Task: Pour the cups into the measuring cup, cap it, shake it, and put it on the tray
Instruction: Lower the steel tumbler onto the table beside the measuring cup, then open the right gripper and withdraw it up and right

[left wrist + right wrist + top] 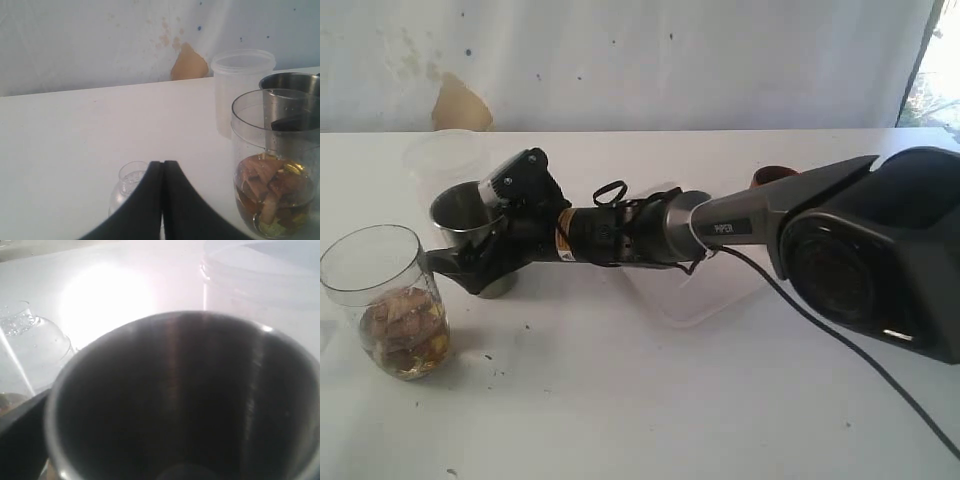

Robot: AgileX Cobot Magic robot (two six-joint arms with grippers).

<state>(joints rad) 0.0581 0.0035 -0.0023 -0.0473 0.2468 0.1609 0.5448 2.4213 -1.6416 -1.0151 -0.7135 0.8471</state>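
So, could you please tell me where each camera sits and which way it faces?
Exterior view: off the arms, facing across the table toward the wall; shows the right arm reaching across, right hand at the steel tumbler.
Left wrist view: low over the table, facing the measuring cup; shows the shut left hand.
Right wrist view: above the steel tumbler, looking into its mouth; one dark finger shows.
All share steel tumbler and measuring cup.
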